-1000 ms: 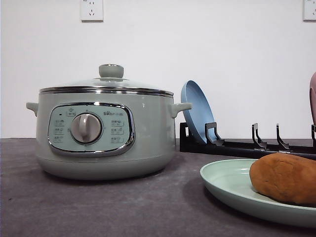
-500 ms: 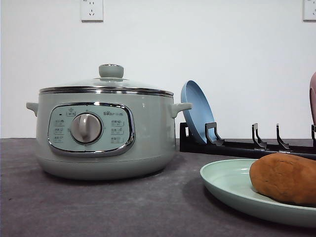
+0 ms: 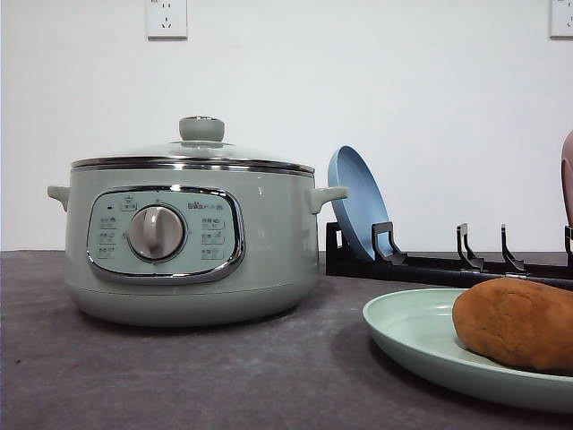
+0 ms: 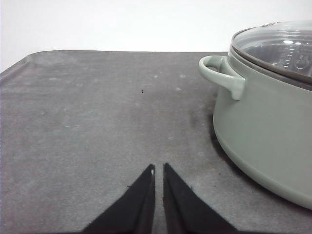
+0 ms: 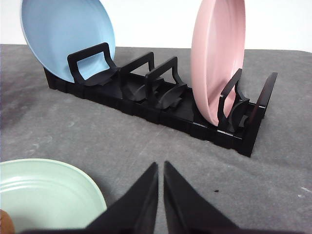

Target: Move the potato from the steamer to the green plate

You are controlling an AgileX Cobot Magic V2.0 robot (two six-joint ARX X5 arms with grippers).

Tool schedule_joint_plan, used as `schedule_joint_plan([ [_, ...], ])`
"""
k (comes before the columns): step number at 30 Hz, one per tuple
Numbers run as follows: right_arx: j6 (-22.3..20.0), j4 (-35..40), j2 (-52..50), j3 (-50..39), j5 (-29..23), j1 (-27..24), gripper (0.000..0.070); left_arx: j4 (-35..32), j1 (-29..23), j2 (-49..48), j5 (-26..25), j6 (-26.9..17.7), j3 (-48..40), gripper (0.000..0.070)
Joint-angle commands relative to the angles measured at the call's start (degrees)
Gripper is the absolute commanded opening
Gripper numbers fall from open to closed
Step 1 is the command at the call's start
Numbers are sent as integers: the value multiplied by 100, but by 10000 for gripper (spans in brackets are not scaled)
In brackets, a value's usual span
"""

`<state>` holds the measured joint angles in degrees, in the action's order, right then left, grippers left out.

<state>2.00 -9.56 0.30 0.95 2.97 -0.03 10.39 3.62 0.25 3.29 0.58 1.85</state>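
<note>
While both arms hang low over the grey bench [image 3: 224, 376], the left pincer [image 4: 159, 169] has its fingertips drawn together on nothing, with the steamer [image 3: 183, 242] just to its right, and the right pincer [image 5: 161, 168] is likewise closed and empty before the black rack [image 5: 161, 105]. The potato [image 3: 517, 322] lies on the green plate [image 3: 412, 336] at the near right of the bench, both cut off by the front view's edge, while the steamer stands to the left with its glass lid [image 3: 192, 154] on. In the rack behind, a blue plate [image 3: 356, 202] and a pink plate [image 5: 217, 53] stand on edge, the pink one barely showing at the front view's right border.
</note>
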Motion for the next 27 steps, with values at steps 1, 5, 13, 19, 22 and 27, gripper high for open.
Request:
schedule_joint_plan([
  [1, 72, 63, -9, -31, 1, -4, 9, 35, -2, -7, 28, 13, -116, 26],
  [5, 72, 63, -9, -31, 1, -4, 9, 35, -2, -7, 28, 13, -116, 26],
  [13, 72, 63, -9, -31, 1, -4, 9, 35, -2, -7, 28, 13, -116, 26],
  [19, 72, 63, -9, -31, 1, -4, 9, 35, -2, -7, 28, 13, -116, 26],
  [22, 72, 63, -9, -31, 0, -4, 9, 34, -2, -7, 28, 13, -116, 26],
  [27, 71, 63, -9, -31, 1, -4, 9, 35, -2, -7, 28, 13, -116, 26],
])
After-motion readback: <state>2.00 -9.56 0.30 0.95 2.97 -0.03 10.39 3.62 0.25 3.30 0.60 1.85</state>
